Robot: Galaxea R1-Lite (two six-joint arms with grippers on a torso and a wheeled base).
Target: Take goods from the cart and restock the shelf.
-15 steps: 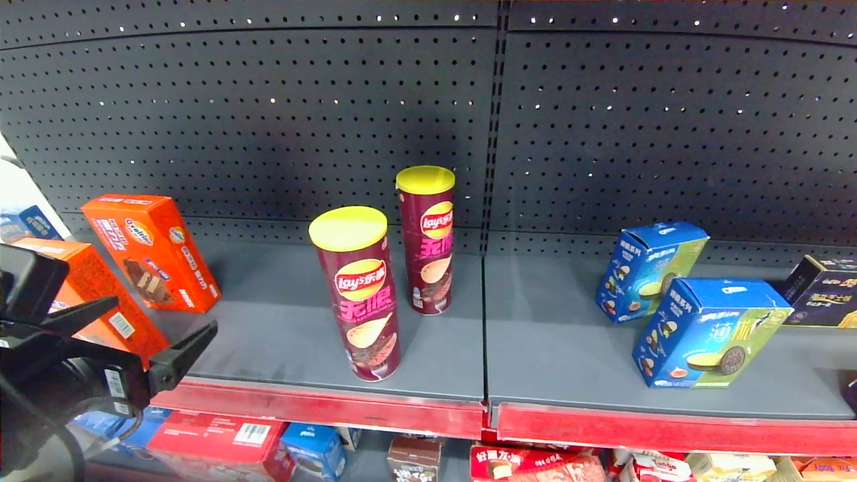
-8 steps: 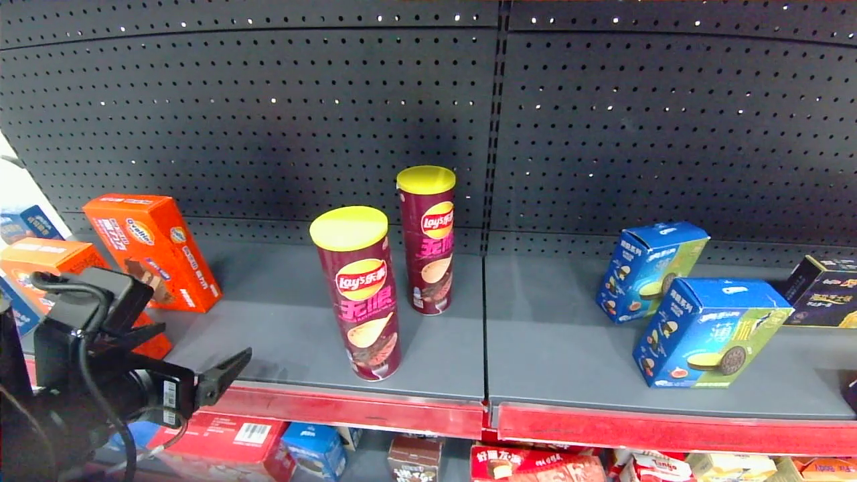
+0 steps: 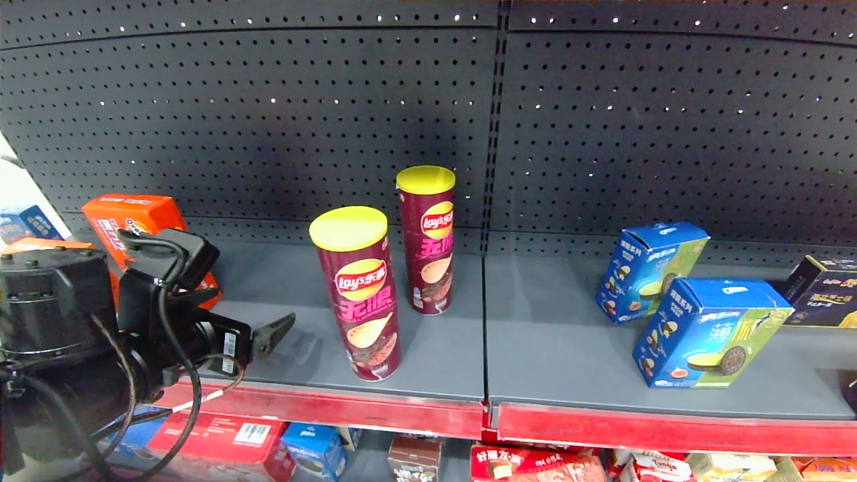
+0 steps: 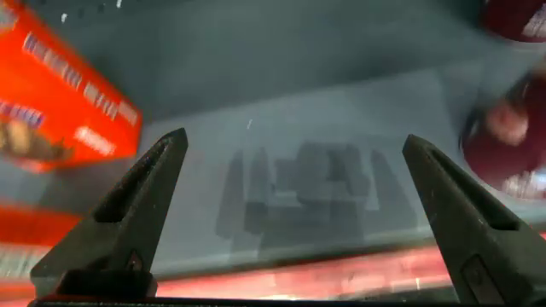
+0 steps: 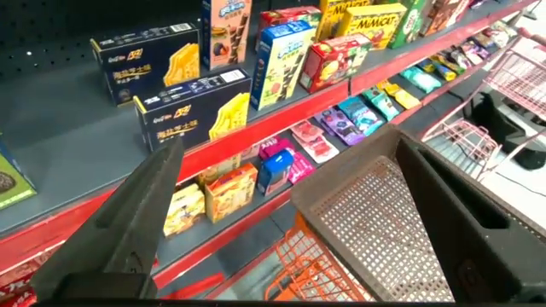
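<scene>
Two maroon chip cans with yellow lids stand on the grey shelf board (image 3: pixel 556 341): one near the front (image 3: pixel 358 294), one behind it (image 3: pixel 427 237). My left gripper (image 3: pixel 258 308) hangs open and empty over the shelf's front edge, left of the front can. In the left wrist view the gripper (image 4: pixel 294 141) faces bare shelf, with an orange box (image 4: pixel 60 102) on one side and a chip can (image 4: pixel 512 136) on the other. My right gripper (image 5: pixel 286 145) is open and empty above the cart's mesh basket (image 5: pixel 375 230).
Orange boxes (image 3: pixel 144 214) stand at the shelf's left end, partly behind my left arm. Two blue cookie boxes (image 3: pixel 710 331) (image 3: pixel 649 268) and a dark box (image 3: pixel 820 291) sit on the right. A red price rail (image 3: pixel 375 412) edges the shelf. Lower shelves hold several snack packs (image 5: pixel 281 51).
My left arm has lowered and swung right toward the shelf, bringing its open gripper over the shelf's front edge near the front can. The cans and boxes have not moved.
</scene>
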